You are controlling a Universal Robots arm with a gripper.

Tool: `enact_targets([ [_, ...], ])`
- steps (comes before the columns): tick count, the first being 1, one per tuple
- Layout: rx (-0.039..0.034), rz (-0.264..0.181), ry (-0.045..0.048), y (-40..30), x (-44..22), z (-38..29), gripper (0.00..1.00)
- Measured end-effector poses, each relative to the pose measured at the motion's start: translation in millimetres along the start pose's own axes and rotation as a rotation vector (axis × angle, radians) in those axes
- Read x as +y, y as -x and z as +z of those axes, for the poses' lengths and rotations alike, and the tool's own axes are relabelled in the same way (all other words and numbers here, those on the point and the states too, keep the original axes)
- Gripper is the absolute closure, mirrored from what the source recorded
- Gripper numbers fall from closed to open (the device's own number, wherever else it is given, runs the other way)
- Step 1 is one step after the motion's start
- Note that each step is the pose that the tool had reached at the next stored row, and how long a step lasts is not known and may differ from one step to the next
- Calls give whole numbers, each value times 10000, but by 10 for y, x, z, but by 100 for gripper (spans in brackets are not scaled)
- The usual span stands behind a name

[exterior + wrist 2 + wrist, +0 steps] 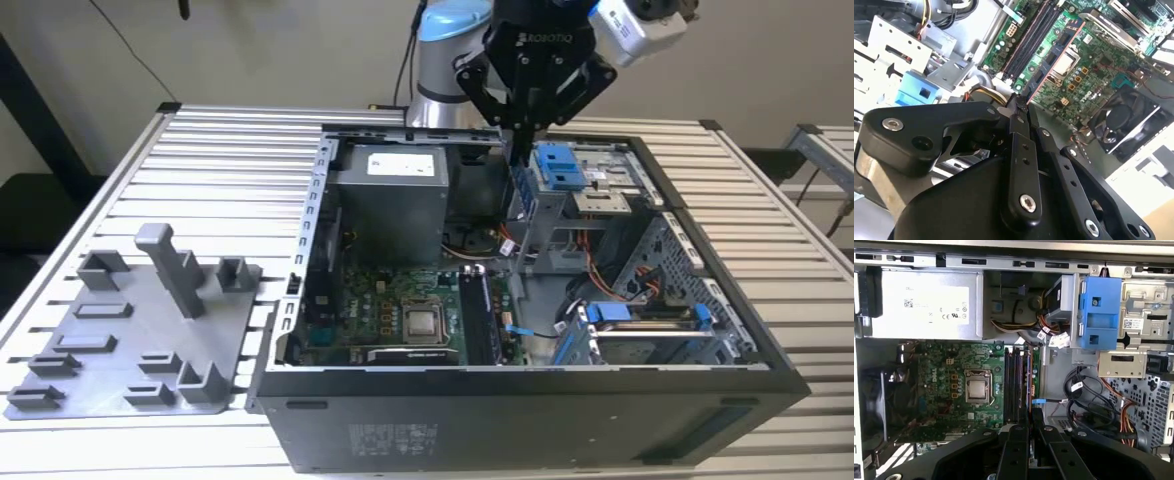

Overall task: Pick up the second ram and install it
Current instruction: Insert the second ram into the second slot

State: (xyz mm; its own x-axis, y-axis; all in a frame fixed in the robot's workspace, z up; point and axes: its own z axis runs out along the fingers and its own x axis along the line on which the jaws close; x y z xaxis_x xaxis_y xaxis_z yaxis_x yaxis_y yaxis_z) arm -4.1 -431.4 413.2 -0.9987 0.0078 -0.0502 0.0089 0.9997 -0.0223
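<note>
My gripper (515, 128) hangs over the open computer case (534, 400), above its far middle part. Its fingers are shut on the second ram (513, 180), a thin dark stick that points down into the case. In the second wrist view the second ram (1054, 60) juts out from the gripper (1021, 102) towards the green board (1094, 55). In the first wrist view it (1030, 412) shows edge-on between the fingers (1016, 445), in line with the long black slots (1014, 385). The stick is still well above the slots (477, 310).
A grey power supply (387, 195) and a blue drive bracket (558, 165) stand either side of the stick inside the case. Cables (1089, 395) lie beside the slots. A grey plastic fixture with upright posts (147, 330) sits on the slatted table at the exterior view's left.
</note>
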Motion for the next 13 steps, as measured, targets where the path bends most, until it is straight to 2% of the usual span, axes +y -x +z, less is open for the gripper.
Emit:
enact_targets([
  [2, 9, 3, -20, 0, 1, 1, 86],
  [6, 157, -4, -88, 2, 0, 1, 86],
  [13, 196, -6, -87, 1, 1, 26, 86],
])
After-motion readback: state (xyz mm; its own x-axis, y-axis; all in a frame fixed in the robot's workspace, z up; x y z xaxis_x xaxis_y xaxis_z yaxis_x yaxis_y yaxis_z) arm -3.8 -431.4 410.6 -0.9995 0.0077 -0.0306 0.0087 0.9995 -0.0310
